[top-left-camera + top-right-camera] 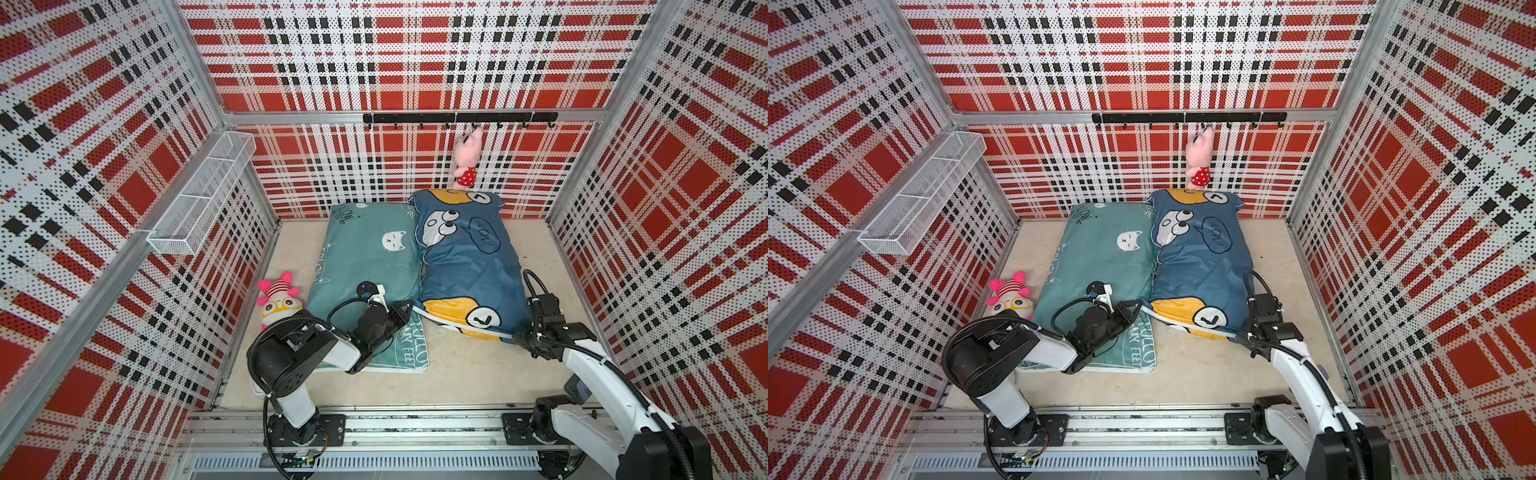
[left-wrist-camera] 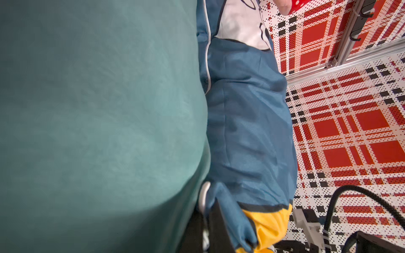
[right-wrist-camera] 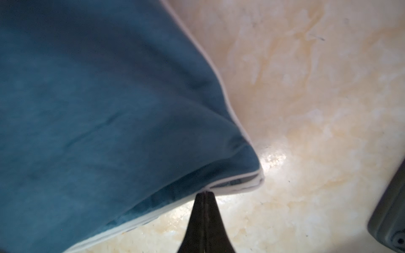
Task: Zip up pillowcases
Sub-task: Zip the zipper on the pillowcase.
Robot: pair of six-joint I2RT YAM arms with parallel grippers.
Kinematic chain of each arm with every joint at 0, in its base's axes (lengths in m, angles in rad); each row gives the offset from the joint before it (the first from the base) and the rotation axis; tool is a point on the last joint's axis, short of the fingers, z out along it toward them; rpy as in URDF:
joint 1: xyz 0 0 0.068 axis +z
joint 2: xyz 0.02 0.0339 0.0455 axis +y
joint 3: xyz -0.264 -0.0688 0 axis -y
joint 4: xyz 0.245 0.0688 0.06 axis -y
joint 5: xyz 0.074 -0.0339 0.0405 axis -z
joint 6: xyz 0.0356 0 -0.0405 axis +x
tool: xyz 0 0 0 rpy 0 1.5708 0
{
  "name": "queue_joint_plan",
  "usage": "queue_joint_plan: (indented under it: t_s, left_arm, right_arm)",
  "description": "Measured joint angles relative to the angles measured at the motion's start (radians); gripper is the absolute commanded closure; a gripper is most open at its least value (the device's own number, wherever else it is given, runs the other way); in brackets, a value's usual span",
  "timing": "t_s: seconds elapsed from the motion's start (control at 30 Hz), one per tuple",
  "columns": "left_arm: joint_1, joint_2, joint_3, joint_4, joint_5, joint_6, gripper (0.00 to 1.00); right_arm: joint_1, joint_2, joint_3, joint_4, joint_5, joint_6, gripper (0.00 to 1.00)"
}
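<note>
Right wrist: tapered black fingers [image 3: 197,221] pinch white piping [image 3: 232,188] on blue pillowcase [image 3: 105,105].

The left arm is bent at the elbow, the left gripper [image 1: 410,306] turned rightward and clamped on a corner of the blue pillowcase [image 1: 469,266]. The right arm is extended forward, the right gripper [image 3: 205,194] closed on its near edge.

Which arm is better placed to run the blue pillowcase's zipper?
Right. The right gripper is shut on the blue pillowcase at its near seam beside the corner, likely at the zipper pull; the left gripper only pinches the opposite corner, anchoring it.
</note>
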Motion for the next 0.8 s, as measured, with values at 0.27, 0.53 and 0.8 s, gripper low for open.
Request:
queue_joint_plan:
  t_s: [0.27,0.53,0.8]
  left_arm:
    - [0.006,-0.007,-0.052,0.023,0.010,-0.005,1.00]
    - [0.028,-0.035,-0.082,0.036,0.022,-0.009,1.00]
    - [0.025,-0.035,-0.082,0.041,0.027,-0.009,1.00]
  right_arm:
    - [-0.069,-0.018,-0.039,0.043,-0.009,0.013,1.00]
    - [-0.137,-0.018,-0.053,0.087,0.030,0.005,1.00]
    - [-0.156,-0.026,-0.086,0.116,-0.009,-0.016,0.65]
